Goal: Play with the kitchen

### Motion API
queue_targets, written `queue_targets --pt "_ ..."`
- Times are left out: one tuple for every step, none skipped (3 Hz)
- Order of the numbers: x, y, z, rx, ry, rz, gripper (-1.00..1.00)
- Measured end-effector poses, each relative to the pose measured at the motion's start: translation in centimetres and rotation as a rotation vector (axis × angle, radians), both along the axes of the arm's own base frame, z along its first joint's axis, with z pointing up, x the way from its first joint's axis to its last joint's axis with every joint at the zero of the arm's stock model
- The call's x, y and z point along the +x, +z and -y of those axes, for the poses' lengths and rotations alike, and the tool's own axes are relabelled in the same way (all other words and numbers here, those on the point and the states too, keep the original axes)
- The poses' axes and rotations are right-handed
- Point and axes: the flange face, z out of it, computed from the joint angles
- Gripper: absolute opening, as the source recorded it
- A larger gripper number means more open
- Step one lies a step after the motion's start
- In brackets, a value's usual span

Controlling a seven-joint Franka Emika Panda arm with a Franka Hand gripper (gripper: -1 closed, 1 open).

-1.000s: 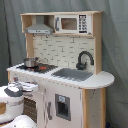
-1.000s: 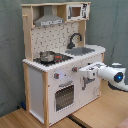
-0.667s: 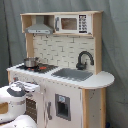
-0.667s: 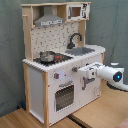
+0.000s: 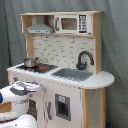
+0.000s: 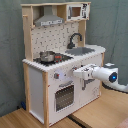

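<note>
right now the kitchen [image 5: 60,65] fills the middle of both exterior views, standing on a wood floor [image 6: 95,112] before a grey curtain [image 5: 115,45]. on its stove, a small pot [image 6: 47,56] sits at about 9 o'clock from the grey sink [image 6: 82,51]; what either holds can't be made out. the black faucet [image 5: 84,59] rises at the sink's 12 o'clock edge, and the microwave [image 5: 72,23] sits up top. the gripper [image 6: 79,73] reaches the front panel just by the knobs, above the oven door [image 6: 64,96]; i cannot tell if the claw is released or clenched.
</note>
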Motion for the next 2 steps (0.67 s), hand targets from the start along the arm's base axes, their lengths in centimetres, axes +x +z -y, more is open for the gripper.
queue_targets --pt "1.36 -1.04 -1.52 0.01 0.033 -0.014 1.0" --pt "1.87 -1.42 -2.05 0.043 0.034 -0.019 1.0"
